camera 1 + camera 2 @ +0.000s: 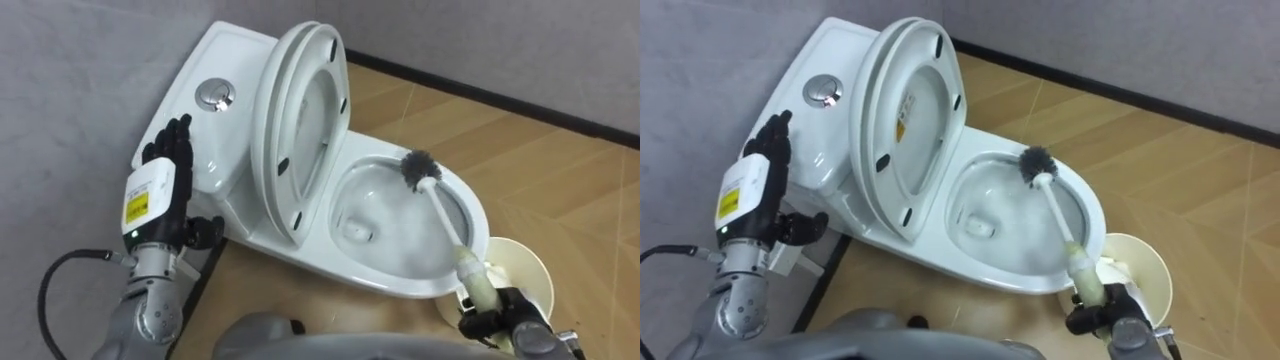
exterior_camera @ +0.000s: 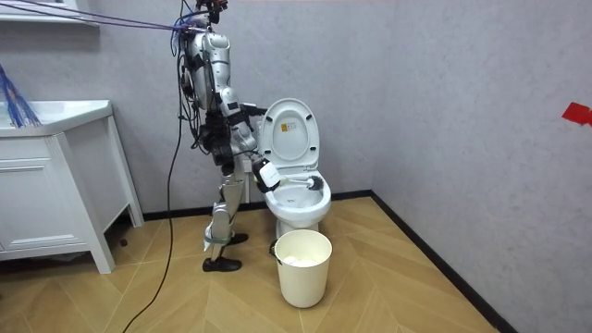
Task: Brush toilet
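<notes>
The white toilet [image 1: 476, 212] stands against the grey wall with its lid and seat [image 1: 300, 110] tipped up against the tank [image 1: 215, 60]. A toilet brush has its dark bristle head [image 1: 421, 170] at the bowl's far rim, just inside it. Its white handle [image 1: 447, 220] slants down across the bowl to my right hand [image 1: 497, 322], which is shut on the pale grip at the lower right. My left hand [image 1: 160, 190] is raised beside the tank, fingers straight and holding nothing. In the room view I stand upright by the toilet [image 2: 298, 199], close to its side.
A white waste bin [image 1: 522, 268] stands on the wooden floor right by the bowl's front, under my right hand. In the room view a white cabinet [image 2: 46, 194] stands against the wall at the left. The flush button [image 1: 216, 95] sits on top of the tank.
</notes>
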